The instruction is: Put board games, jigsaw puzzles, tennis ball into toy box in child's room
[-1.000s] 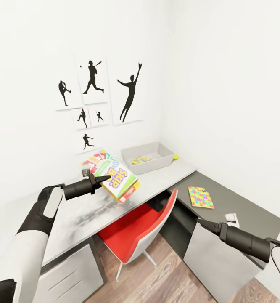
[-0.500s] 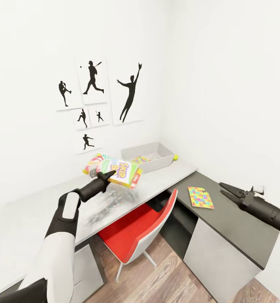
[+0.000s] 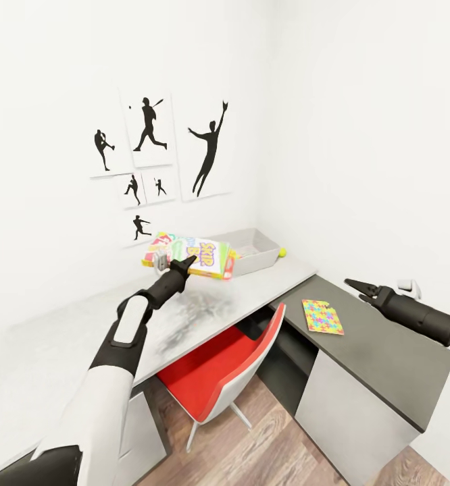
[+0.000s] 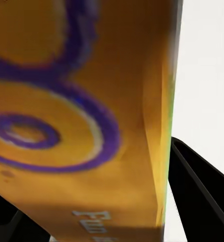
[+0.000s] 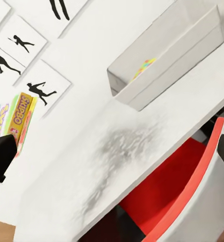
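while left gripper (image 3: 182, 264) clamps stack of board games (image 3: 192, 256), stack hangs above table (image 3: 265, 287), just short of toy box (image 3: 260, 248). step in hand, by my reading: carrying games to box. one puzzle piece-board visible inside box in right wrist view; other jigsaw (image 3: 322, 316) lies on dark desk section; tennis ball (image 3: 282, 252) beside box's far end. right gripper (image 3: 357, 287) hovers over dark section, fingers spread open, holding nothing. next: move stack over box, lower, release.
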Controlling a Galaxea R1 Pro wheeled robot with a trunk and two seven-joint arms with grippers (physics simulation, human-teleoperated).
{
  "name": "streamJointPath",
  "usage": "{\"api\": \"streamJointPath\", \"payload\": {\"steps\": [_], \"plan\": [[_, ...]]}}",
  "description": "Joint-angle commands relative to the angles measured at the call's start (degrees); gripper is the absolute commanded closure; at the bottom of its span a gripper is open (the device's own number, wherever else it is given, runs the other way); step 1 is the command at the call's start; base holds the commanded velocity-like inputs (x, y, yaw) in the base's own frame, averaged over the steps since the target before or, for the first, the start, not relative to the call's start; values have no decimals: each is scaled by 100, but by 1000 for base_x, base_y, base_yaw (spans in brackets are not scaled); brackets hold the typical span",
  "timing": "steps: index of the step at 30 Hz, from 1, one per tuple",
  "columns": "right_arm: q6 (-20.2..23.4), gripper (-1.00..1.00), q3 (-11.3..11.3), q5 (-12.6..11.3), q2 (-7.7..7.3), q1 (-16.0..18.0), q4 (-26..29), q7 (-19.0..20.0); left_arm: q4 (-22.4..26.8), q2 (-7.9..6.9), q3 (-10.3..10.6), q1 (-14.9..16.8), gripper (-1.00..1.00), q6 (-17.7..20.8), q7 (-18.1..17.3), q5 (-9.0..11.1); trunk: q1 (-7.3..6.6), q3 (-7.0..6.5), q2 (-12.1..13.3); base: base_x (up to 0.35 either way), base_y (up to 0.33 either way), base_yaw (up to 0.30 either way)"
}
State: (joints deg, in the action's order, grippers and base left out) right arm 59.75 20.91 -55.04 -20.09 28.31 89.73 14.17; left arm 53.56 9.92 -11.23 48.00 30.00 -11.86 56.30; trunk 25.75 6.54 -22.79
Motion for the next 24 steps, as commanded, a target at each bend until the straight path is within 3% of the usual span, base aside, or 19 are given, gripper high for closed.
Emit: {"api": "streamJointPath", "payload": {"steps": [1, 6, 8, 13, 24], "plan": [[25, -100, -4, 58, 5, 4, 4, 56, -21, 8, -22, 7, 100, 17, -6, 69, 4, 13, -13, 0, 0, 0], [25, -100, 4, 52, 12, -2, 32, 51, -437, 8, 6, 7, 100, -227, -29, 431, 4, 13, -13, 0, 0, 0], [25, -100, 15, 39, -13, -7, 31, 57, -536, 8, 18, 7, 100, -295, -33, 488, 4, 13, -13, 0, 0, 0], [25, -100, 6, -138, -1, -17, 8, 83, -605, 8, 17, 7, 100, -336, -44, 519, 4, 13, -13, 69, 0, 0], [25, -100, 19, -130, 7, -36, 19, 62, -610, 8, 25, 7, 100, -346, -44, 515, 4, 13, -13, 192, -81, 0]]}}
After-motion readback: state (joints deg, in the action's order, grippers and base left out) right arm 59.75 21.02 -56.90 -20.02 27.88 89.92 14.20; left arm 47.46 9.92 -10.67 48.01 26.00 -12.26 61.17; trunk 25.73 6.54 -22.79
